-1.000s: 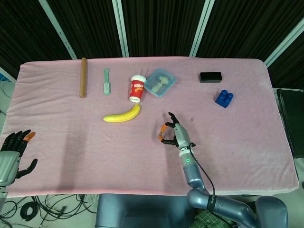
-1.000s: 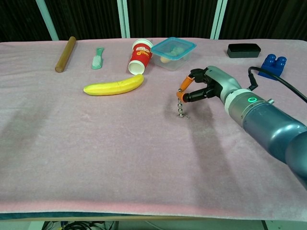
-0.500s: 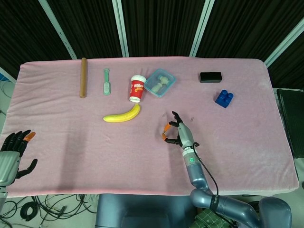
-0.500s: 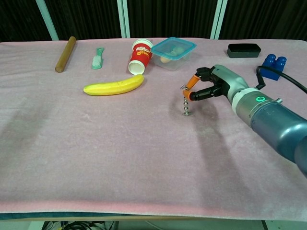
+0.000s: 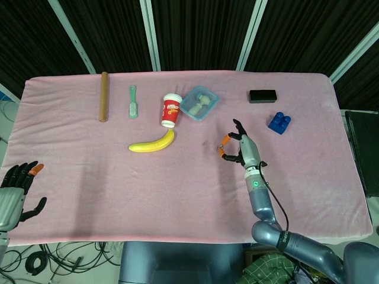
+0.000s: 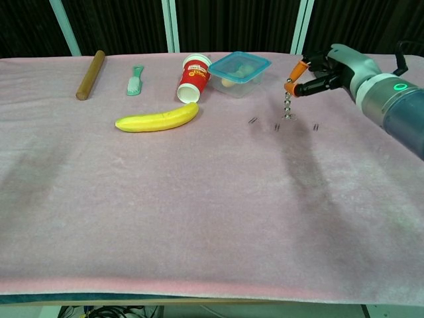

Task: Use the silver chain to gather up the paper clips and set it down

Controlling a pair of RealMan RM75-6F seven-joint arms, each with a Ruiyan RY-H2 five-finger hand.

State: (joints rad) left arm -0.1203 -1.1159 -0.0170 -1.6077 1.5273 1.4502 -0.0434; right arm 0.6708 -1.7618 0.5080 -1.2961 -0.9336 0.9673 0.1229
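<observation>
Your right hand (image 6: 317,74) has the chain (image 6: 287,106) pinched at its top end, so it hangs straight down with the bottom clear of the bench (image 6: 199,199). The paper clips (image 6: 275,126) lie in a loose row across the cloth right under it: one off to the left near the banana (image 6: 158,120) side, one almost below the chain, one to the right. I'd guess you lift the chain clear of that row. Your left hand (image 5: 16,188) sits well away at the bench edge, fingers apart, holding nothing.
</observation>
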